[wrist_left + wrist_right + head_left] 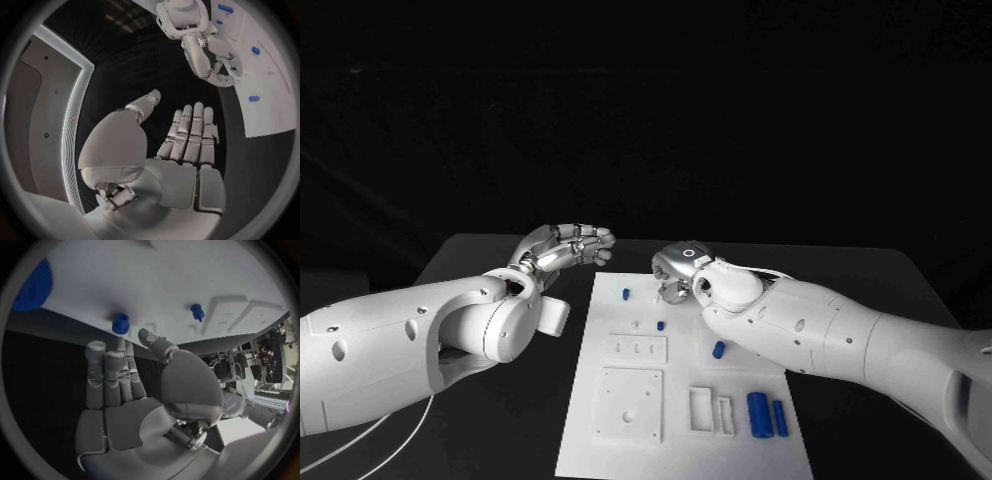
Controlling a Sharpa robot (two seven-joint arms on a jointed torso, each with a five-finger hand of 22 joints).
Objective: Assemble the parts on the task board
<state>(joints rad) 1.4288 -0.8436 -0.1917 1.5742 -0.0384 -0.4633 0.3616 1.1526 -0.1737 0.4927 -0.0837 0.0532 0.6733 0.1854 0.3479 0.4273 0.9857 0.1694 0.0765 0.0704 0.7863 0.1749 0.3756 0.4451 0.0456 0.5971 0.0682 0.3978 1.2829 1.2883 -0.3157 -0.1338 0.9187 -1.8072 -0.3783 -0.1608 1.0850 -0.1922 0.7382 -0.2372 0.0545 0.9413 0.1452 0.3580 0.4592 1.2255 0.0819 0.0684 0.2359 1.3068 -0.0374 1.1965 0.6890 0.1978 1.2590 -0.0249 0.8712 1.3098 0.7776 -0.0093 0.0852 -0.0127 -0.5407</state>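
Observation:
The white task board [678, 420] lies in the middle of the black table. Small blue parts sit on it: a peg [626, 294] near the far edge, another [659, 325], a slanted piece [718, 349], and two longer cylinders [759, 414] at the near right. My left hand [574, 247] hovers off the board's far left corner; in the left wrist view its fingers [190, 132] are stretched out, thumb apart, holding nothing. My right hand [682, 272] hangs over the board's far edge, empty, its fingers [112, 370] curled. A small blue gear [120, 323] and a peg [197, 311] stand on the board just beyond those fingertips.
White blocks and recessed plates [632, 400] are fixed on the board's near half. A large blue gear [31, 285] shows at the rim of the right wrist view. Bare black table [488, 260] lies to the left of the board.

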